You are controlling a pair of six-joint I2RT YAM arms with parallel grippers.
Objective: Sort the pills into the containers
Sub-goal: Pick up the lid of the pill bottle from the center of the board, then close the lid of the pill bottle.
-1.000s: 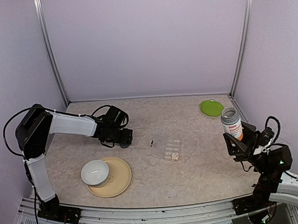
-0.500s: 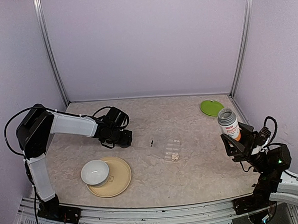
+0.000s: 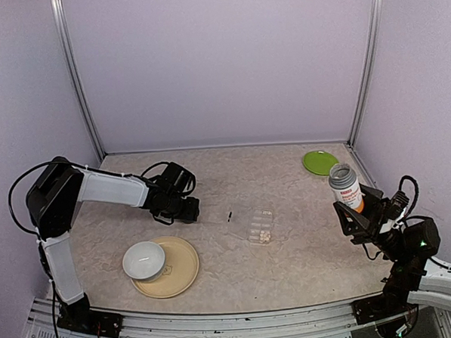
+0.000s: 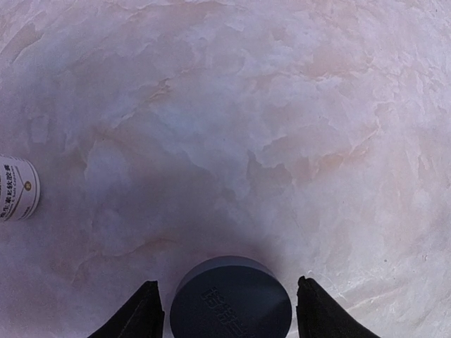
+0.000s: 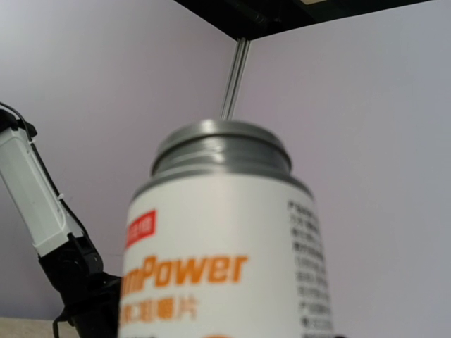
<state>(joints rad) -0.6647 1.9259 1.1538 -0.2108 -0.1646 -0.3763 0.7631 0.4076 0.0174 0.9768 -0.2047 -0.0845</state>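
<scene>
Tabletop [image 3: 286,173] mottled beige, walled by lilac panels [image 3: 220,63]; left gripper [image 4: 229,313] fingers stand apart astride a dark cap [image 4: 230,296]; right gripper [image 3: 358,211] clamps the orange-labelled bottle [image 3: 348,187], right side.

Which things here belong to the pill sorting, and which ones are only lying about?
Job: pills, clear pill box, orange-labelled bottle, dark cap.
Lying about: white bowl, tan plate, green dish, small white bottle.
</scene>
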